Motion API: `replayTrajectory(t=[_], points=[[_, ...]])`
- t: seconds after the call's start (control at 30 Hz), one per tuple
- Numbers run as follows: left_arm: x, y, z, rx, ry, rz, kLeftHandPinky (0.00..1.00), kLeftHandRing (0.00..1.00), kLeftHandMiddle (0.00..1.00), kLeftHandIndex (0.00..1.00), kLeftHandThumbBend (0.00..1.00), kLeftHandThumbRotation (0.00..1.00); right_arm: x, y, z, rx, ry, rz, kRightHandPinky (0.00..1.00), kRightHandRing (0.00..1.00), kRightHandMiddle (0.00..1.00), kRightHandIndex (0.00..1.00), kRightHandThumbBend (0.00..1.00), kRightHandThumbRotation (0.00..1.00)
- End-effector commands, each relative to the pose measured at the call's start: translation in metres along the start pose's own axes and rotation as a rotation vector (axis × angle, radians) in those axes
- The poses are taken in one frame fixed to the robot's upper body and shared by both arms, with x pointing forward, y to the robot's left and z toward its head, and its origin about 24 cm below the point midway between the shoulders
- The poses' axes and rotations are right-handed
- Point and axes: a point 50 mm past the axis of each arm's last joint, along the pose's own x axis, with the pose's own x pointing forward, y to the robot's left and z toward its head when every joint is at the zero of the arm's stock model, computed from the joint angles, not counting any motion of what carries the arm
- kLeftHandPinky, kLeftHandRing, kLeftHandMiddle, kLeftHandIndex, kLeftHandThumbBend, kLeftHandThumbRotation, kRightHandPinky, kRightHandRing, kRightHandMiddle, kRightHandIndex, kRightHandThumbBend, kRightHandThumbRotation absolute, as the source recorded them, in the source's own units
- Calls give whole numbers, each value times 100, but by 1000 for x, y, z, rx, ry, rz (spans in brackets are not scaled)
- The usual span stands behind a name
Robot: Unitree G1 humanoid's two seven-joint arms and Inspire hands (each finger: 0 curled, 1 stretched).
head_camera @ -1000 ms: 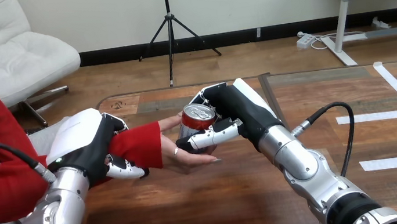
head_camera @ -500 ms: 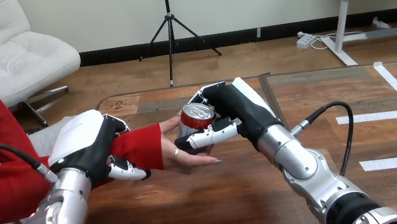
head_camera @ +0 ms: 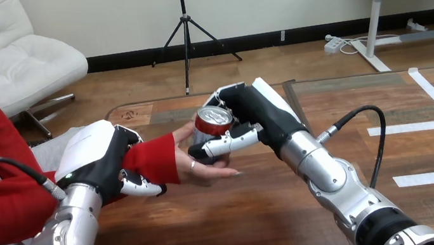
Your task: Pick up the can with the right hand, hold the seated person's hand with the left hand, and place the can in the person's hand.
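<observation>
Can point(head_camera: 213, 122) clasped by right robot hand point(head_camera: 257, 118) over person's hand point(head_camera: 199, 166) | left robot hand point(head_camera: 95, 156) curled round wrist point(head_camera: 157, 160)

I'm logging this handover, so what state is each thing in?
right hand: shut on the can.
left hand: shut round the person's wrist.
can: slightly tilted, above the person's hand.
person's hand: open, palm up.

A robot test lab (so it seems): white tape lines point(head_camera: 414, 127) mark the wooden table point(head_camera: 247, 221).
</observation>
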Motion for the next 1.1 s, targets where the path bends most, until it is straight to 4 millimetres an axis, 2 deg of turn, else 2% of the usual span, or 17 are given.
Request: replayTrajectory(t=[0.0,0.83,1.07], points=[[20,57,62,-48,-214,243,19,26,36,37,69,0,29,-14,73,-41,-250,-23,31,36,41,43,82,0],[17,55,61,-66,-230,259,19,26,35,37,68,0,27,-17,64,-37,-189,-27,34,39,43,44,83,0],[16,54,60,-62,-235,265,22,29,38,40,69,0,26,-19,62,-31,-168,-23,37,43,46,47,85,0]])
